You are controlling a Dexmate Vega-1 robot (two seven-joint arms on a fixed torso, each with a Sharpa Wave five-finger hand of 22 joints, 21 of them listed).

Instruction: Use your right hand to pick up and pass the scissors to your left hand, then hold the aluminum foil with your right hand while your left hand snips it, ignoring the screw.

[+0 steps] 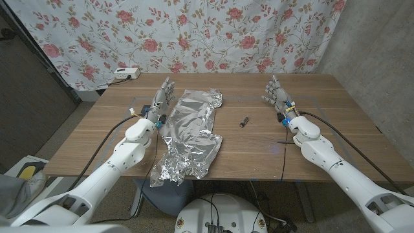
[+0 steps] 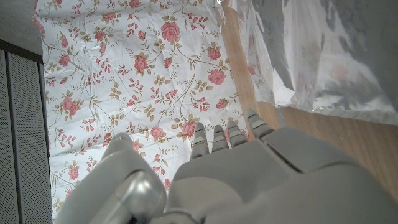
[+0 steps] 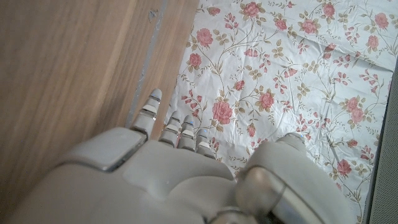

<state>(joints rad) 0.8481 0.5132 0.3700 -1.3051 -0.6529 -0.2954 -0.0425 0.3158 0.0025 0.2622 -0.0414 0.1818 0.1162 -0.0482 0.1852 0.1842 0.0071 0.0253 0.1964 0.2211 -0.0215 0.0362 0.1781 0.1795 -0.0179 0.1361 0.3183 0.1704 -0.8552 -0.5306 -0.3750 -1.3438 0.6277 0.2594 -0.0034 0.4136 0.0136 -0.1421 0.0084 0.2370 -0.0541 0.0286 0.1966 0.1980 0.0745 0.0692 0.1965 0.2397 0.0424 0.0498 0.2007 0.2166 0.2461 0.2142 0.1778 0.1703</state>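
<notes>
The foil lies crumpled on the counter, running from centre toward 7 o'clock, its near end over the counter's edge. The left hand stands released just beside the foil's far left edge, holding nothing. The right hand waits released at 2 o'clock. The screw lies between foil and right hand.

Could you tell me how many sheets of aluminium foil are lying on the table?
1: a crumpled foil sheet lies beside the left robot hand, running to the table's near edge. Something may be hidden under it.
</notes>
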